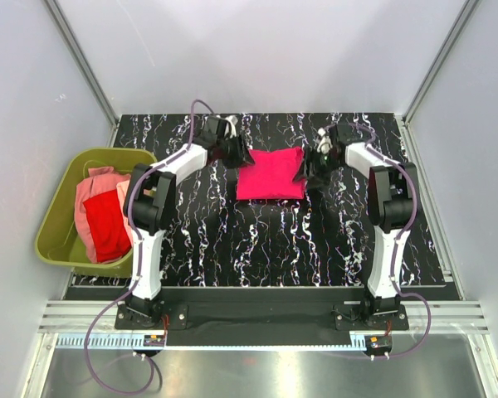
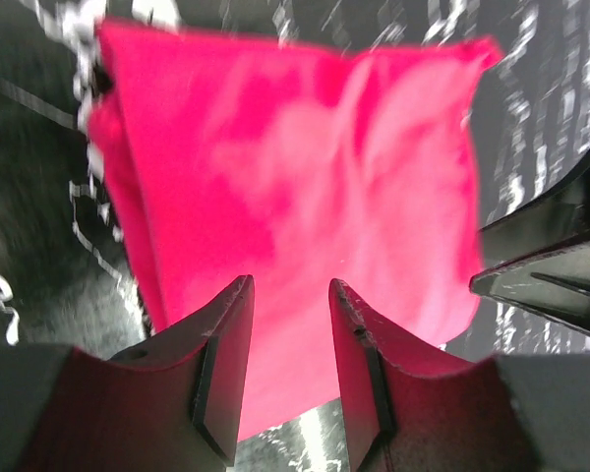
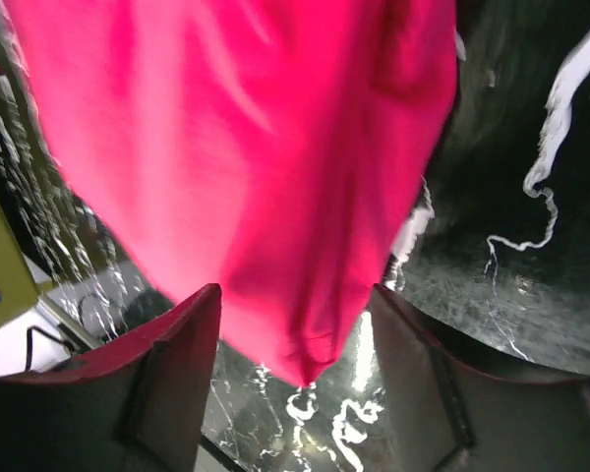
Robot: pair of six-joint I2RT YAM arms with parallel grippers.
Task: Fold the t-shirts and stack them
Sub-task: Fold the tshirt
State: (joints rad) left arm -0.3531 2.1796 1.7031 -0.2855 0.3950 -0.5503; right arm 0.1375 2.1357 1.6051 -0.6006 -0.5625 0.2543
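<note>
A bright magenta t-shirt [image 1: 270, 174] lies folded into a rough square on the black marbled table, at the middle back. My left gripper [image 1: 235, 154] sits at its left edge, open, and the magenta cloth [image 2: 295, 167] spreads flat just beyond the empty fingers [image 2: 221, 344]. At the shirt's right edge my right gripper [image 1: 314, 169] stands open and wide. A corner of the shirt [image 3: 305, 344] lies on the table between its fingers [image 3: 177, 364], gripped by neither. A red t-shirt [image 1: 108, 222] and a salmon-pink one [image 1: 95, 184] lie crumpled in the tub.
The olive-green tub [image 1: 53, 217] stands on the table's left end, beside the left arm. White enclosure walls close in the back and both sides. The right gripper's black body [image 2: 551, 256] shows at the right of the left wrist view.
</note>
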